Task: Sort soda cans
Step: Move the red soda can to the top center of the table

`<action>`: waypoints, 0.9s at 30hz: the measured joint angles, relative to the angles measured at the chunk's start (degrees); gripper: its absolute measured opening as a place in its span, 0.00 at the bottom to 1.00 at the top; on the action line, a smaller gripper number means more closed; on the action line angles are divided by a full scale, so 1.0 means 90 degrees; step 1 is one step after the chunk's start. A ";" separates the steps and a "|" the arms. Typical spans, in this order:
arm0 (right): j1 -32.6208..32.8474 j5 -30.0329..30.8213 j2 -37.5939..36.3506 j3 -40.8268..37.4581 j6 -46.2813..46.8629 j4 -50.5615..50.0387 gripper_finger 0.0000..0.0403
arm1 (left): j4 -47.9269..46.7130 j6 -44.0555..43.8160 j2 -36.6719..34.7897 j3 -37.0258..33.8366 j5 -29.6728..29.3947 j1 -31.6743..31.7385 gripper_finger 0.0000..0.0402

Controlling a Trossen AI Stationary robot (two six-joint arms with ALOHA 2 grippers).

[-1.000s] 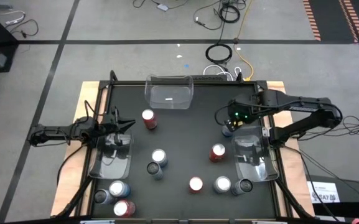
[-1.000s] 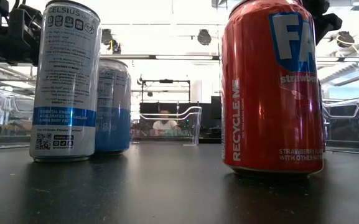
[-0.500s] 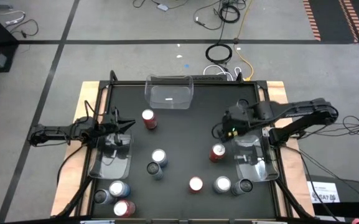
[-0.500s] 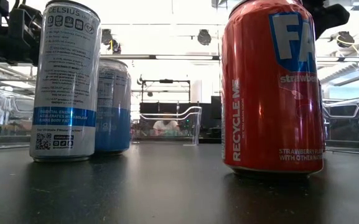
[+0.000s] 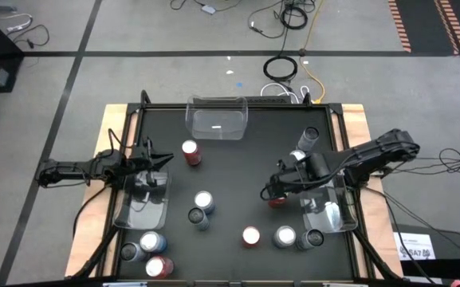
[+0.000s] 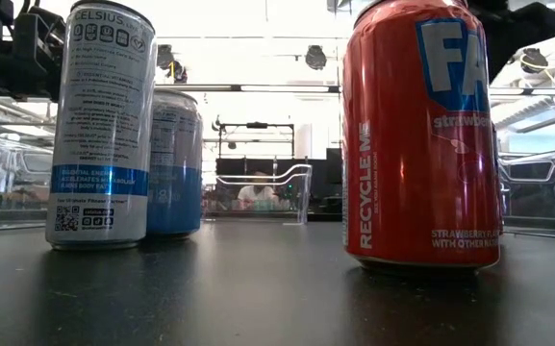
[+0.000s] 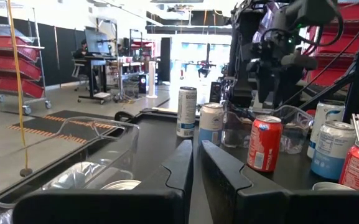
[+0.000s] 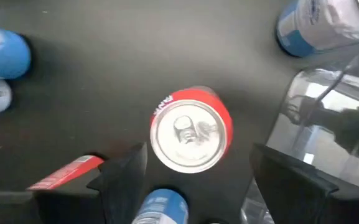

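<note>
Right gripper [image 8: 191,168]: fingers spread wide, poised directly above an upright red cylindrical metal can with silver top [image 8: 190,134], one finger to each side, not touching it. This can stands on the black table top [image 5: 237,163], just beside the clear rectangular plastic bin on the right side [image 5: 330,209].

Left gripper [image 7: 196,163]: fingers pressed together, holding nothing, over the clear rectangular plastic bin on the left side [image 5: 142,206].

Third clear rectangular plastic bin [image 5: 217,118]: at the far edge of the table, middle.

Other soda cans, loose on the table: one red [image 5: 190,151] near the far bin; a silver-blue pair [image 5: 202,202] at centre; one red [image 5: 250,236] and two silver-blue [image 5: 285,236] near the front; a cluster of three at the front left corner [image 5: 151,243].
</note>
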 joint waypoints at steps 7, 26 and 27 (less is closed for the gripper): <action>0.0032 0.0003 0.0262 0.0000 -0.0095 -0.0008 0.69 | 0.0000 0.0000 0.0000 0.0000 0.0000 0.0000 0.11; 0.0032 0.0059 0.0313 0.0000 -0.0426 0.0220 0.69 | -0.0001 0.0000 0.0000 0.0002 0.0000 0.0001 0.11; 0.0037 0.0057 0.0313 0.0000 -0.0443 0.0271 0.69 | -0.0001 0.0000 0.0000 0.0000 -0.0002 0.0000 0.11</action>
